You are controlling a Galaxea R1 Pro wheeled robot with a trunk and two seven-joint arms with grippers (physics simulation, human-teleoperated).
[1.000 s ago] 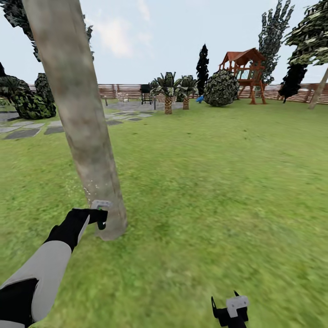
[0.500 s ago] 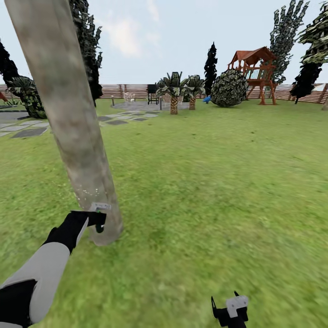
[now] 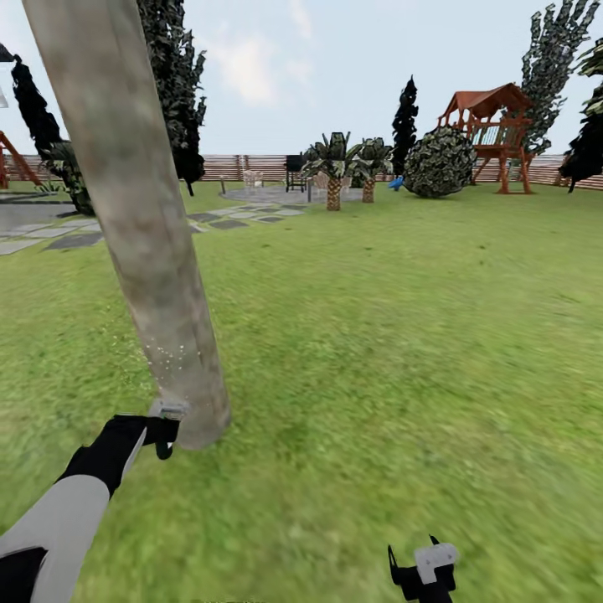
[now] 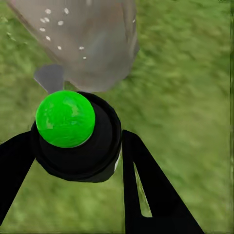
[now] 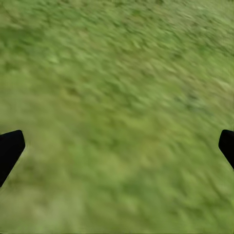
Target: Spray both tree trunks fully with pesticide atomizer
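The left gripper point(image 3: 165, 431) has its fingers point(image 4: 146, 190) clamped on the pesticide atomizer point(image 4: 73, 134), held low at the foot of the leaning tree trunk point(image 3: 138, 218); whitish specks of pesticide point(image 3: 172, 356) dot the bark just above; the right gripper point(image 3: 423, 569) hangs over the lawn point(image 3: 402, 335), its fingers point(image 5: 9, 148) wide apart.

The trunk point(image 3: 142, 243) looks smooth, matt, mottled bark. The atomizer point(image 4: 73, 131) looks plastic, its green cap glossy. The fence point(image 3: 260, 166) looks wooden.
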